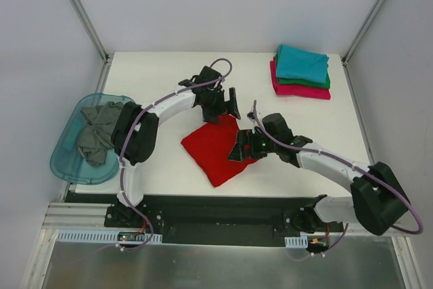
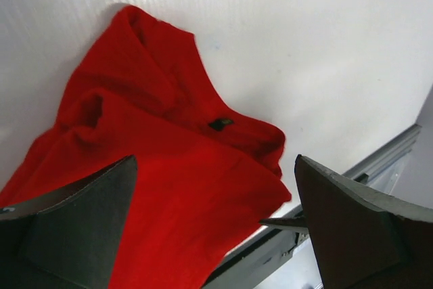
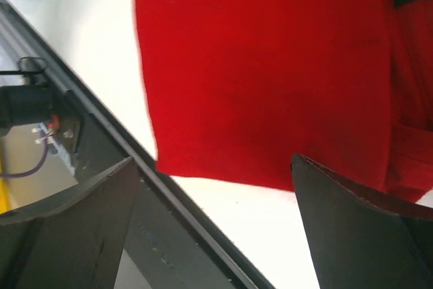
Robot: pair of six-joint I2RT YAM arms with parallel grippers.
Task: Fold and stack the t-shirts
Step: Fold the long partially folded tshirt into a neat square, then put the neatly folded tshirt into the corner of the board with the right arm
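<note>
A folded bright red t-shirt (image 1: 215,149) lies in the middle of the table, near the front edge. It fills the left wrist view (image 2: 149,167), dark neck label (image 2: 220,124) showing, and the right wrist view (image 3: 270,65). My left gripper (image 1: 226,106) is open and empty above the shirt's far corner. My right gripper (image 1: 245,148) is open and empty over the shirt's right edge. A folded stack, teal t-shirt (image 1: 302,63) on green (image 1: 318,84) on magenta-pink (image 1: 301,90), sits at the far right. A crumpled dark grey t-shirt (image 1: 98,130) lies in the tub.
A translucent blue plastic tub (image 1: 67,147) overhangs the table's left edge. The table's front edge with a black rail (image 1: 223,204) runs just before the red shirt. Frame posts stand at the back corners.
</note>
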